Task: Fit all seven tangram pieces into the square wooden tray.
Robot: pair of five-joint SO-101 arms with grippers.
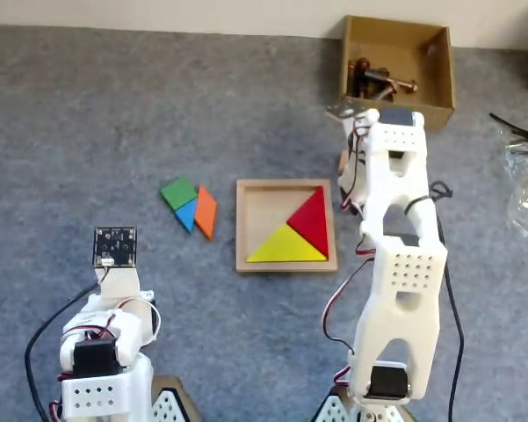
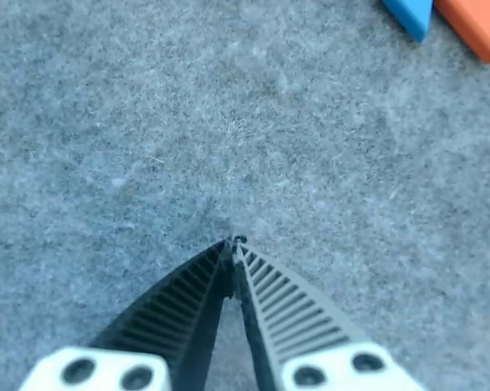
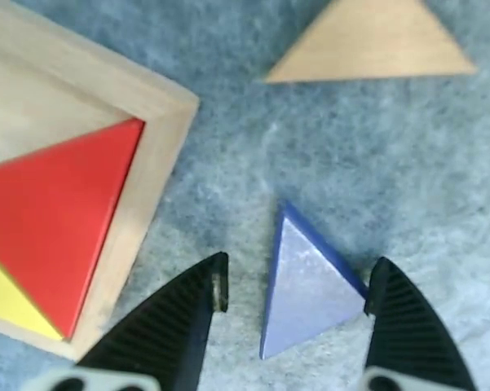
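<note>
Grey felt (image 1: 88,114) covers the table, and the square wooden tray (image 1: 243,224) lies flat near its middle. Two pieces are already seated in the tray: a red triangle (image 1: 313,220) against the side nearest the right arm and a yellow triangle (image 1: 285,247) along the near edge, the two meeting along one slanted side. The rest of the tray floor is bare wood. On the felt beside the tray's opposite side, a green square (image 1: 178,192), a blue triangle (image 1: 186,214) and an orange parallelogram (image 1: 206,211) sit bunched together, touching or nearly so. The right arm stretches forward along the tray's outer edge. Its right gripper (image 3: 300,281) is spread wide just above the felt, with one finger on either side of a purple triangle (image 3: 310,285) that lies flat just outside the tray's corner. Whether either finger touches the piece cannot be told. A plain wooden triangle (image 3: 367,45) lies on the felt a little beyond it. The left arm sits folded back at the near edge, well apart from the tray. The left gripper (image 2: 235,248) is closed, tips together, holding nothing over bare felt. A cardboard box (image 1: 439,61) stands at the far right.
</note>
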